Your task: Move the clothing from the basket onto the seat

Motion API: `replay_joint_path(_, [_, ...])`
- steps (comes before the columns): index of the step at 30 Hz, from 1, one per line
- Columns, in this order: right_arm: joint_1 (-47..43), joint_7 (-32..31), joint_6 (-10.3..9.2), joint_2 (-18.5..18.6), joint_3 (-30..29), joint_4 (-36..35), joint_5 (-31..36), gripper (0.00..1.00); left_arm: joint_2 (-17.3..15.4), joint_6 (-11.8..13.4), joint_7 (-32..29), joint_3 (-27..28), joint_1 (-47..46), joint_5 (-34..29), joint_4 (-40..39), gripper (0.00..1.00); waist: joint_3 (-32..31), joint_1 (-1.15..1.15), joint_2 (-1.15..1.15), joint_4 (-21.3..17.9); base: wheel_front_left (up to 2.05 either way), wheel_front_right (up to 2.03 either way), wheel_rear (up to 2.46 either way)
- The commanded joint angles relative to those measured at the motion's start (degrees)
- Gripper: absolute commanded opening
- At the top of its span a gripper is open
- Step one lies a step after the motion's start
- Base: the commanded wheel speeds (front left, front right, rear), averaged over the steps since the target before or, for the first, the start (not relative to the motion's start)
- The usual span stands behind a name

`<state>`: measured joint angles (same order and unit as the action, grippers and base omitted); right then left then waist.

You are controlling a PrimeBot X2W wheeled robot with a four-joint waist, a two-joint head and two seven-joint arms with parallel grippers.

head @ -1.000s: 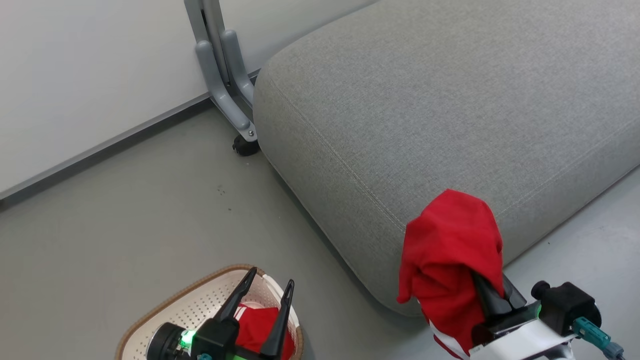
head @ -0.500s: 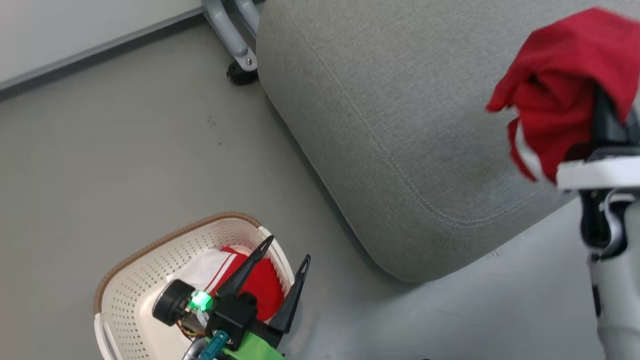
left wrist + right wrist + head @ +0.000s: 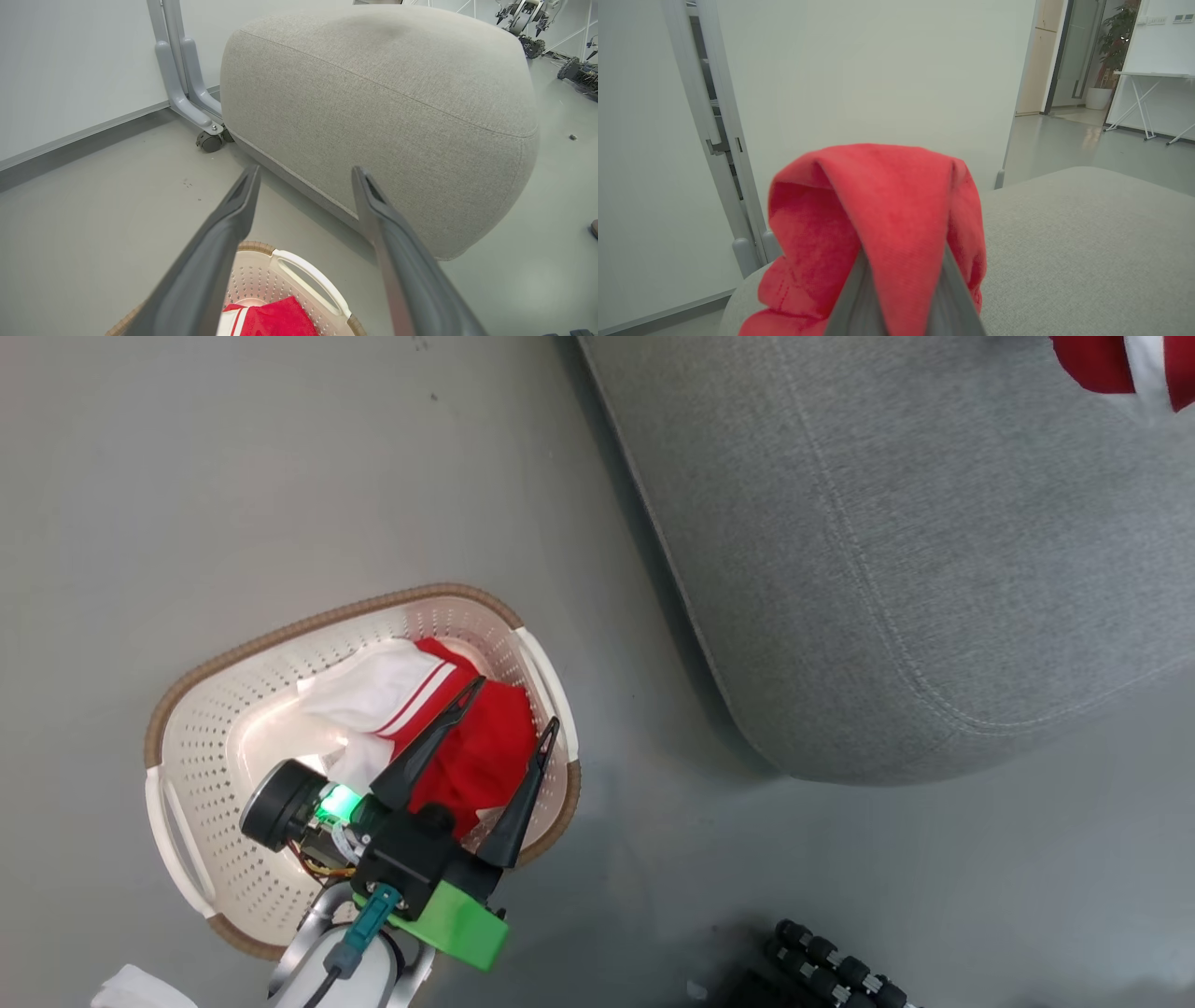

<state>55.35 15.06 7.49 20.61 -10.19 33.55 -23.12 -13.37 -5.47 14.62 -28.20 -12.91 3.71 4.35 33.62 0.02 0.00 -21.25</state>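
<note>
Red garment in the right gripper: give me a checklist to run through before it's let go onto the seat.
1. Grip: right gripper shut on held garment: ok.
2. Position: held garment over the seat: ok.
3. Landing spot on seat bare: ok where visible.
4. Height above seat: cannot tell.
5. Other arm: left gripper open above the basket: ok.
6. Emptied basket: not ok, red-and-white garment lies inside.

clothing [image 3: 481, 747] in basket [image 3: 201, 728], left of seat [image 3: 934, 569]
</note>
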Motion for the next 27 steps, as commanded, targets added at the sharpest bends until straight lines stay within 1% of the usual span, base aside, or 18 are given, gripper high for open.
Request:
replay_joint_path(1, [0.91,0.17,0.0,0.37,0.37,1.91,0.3,0.0,-0.53,0.05,-0.19,-0.21,-1.5,-0.43,0.04,1.0,6.18,-0.02,0.0,4.15,0.0,0.0,0.0])
replay_joint_path(5, [1.06,0.17,0.0,0.16,0.22,7.83,1.85,0.0,-0.79,0.39,-0.09,-0.24,-2.29,-0.78,0.42,1.0,6.88,-0.02,0.0,4.56,0.0,0.0,0.0])
replay_joint_path(9, [-0.31,0.17,0.0,-0.71,-2.46,11.78,3.86,0.0,-0.34,0.69,-0.05,-0.39,-3.06,-0.66,0.71,1.0,6.96,-0.02,0.0,4.8,0.0,0.0,0.0])
replay_joint_path(10, [-0.71,0.16,0.0,-1.17,-3.11,12.2,4.27,0.03,-0.27,0.76,-0.03,-0.45,-3.22,-0.59,0.85,1.0,6.87,-0.02,0.0,4.81,0.0,0.0,0.0])
replay_joint_path(11, [-1.22,0.17,0.0,-1.61,-3.73,12.42,4.67,0.16,-0.21,0.81,-0.01,-0.46,-3.33,-0.49,0.99,1.0,6.71,-0.02,0.0,4.81,0.0,0.0,0.0])
replay_joint_path(12, [-1.9,0.17,0.0,-2.05,-4.67,12.73,5.12,0.32,-0.21,0.83,0.03,-0.43,-3.32,-0.31,1.25,1.0,6.39,-0.02,0.0,4.79,0.0,0.0,0.0])
replay_joint_path(13, [-2.64,0.17,-0.01,-2.23,-5.97,12.78,5.8,0.98,-0.18,0.83,0.06,-0.55,-3.27,-0.16,1.66,1.0,6.0,-0.02,0.0,4.82,0.0,0.0,0.0])
replay_joint_path(14, [-3.18,0.17,-0.01,-2.32,-7.18,12.52,6.41,1.0,-0.08,0.81,0.07,-0.66,-3.26,-0.02,1.91,1.0,5.68,-0.02,0.0,4.86,0.0,0.0,0.0])
replay_joint_path(18, [-7.61,0.17,-0.03,-4.95,-11.49,9.21,9.93,1.0,0.81,0.72,0.32,-1.11,-3.14,0.62,3.19,1.0,3.1,-0.02,0.0,5.28,0.0,0.0,0.0])
replay_joint_path(21, [-13.14,0.17,-0.03,-6.86,-14.44,4.55,12.24,1.0,1.94,0.57,0.56,-1.51,-2.69,1.74,4.67,1.0,-0.07,-0.02,0.0,6.01,0.0,0.0,0.0])
replay_joint_path(24, [-19.28,0.16,-0.02,-9.47,-13.73,0.98,13.37,1.0,3.63,0.35,0.6,-1.46,-2.33,2.87,5.87,1.0,-3.3,-0.02,0.0,6.89,0.0,0.0,0.0])
replay_joint_path(25, [-23.24,0.17,-0.02,-10.63,-13.51,-1.94,13.92,1.0,4.67,0.31,0.62,-0.9,-1.92,3.89,6.29,1.0,-5.58,-0.02,0.0,7.57,0.0,0.0,0.0])
replay_joint_path(27, [-27.39,0.16,-0.03,-12.31,-12.06,-4.51,13.31,1.0,5.6,0.24,0.62,-0.38,-1.33,4.71,6.64,1.0,-7.86,-0.02,0.0,8.44,0.0,0.0,0.0])
